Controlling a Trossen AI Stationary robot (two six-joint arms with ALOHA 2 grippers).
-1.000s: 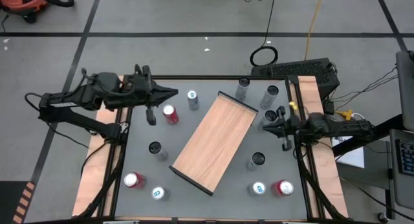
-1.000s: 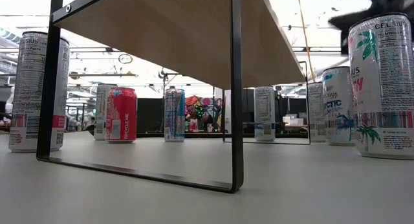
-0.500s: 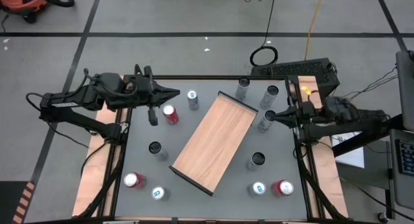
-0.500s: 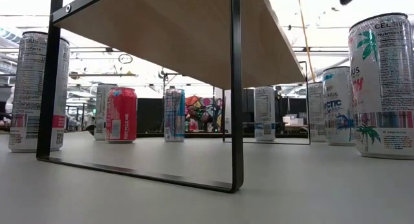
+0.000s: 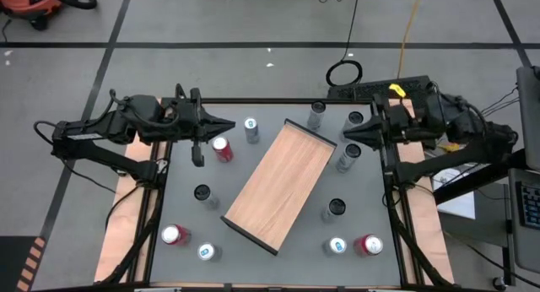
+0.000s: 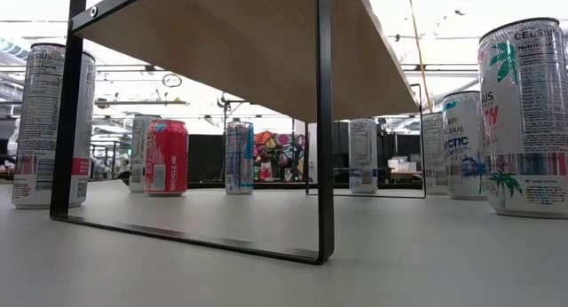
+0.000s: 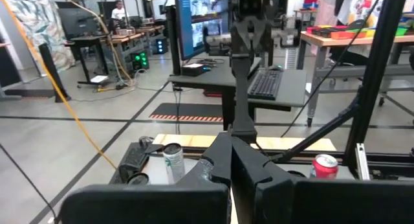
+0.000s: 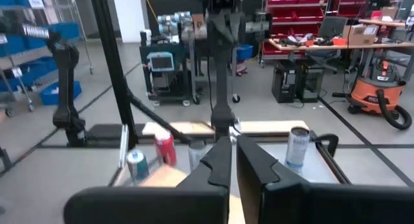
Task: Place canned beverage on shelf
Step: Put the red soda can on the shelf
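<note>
Right gripper [image 5: 348, 133] has swung toward the far edge, jaws pressed together, empty. Left gripper [image 5: 228, 123]: jaws together. Shelf [image 5: 280, 185]: flat wooden board, black-edged.

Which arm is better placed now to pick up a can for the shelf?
Neither clearly: the left claw hovers right above the red can. The right claw hangs about as close to its nearest can.

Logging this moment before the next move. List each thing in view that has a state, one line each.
Light-brown wooden shelf with black end strips: standing on the grey table, top bare, no can on it.
Red can by the left gripper: upright on the table, not gripped.
Silver can nearest the right gripper: upright on the table, not gripped.
Left gripper: shut, holding nothing, above the table's far left.
Right gripper: shut, holding nothing, above the table's far right.
</note>
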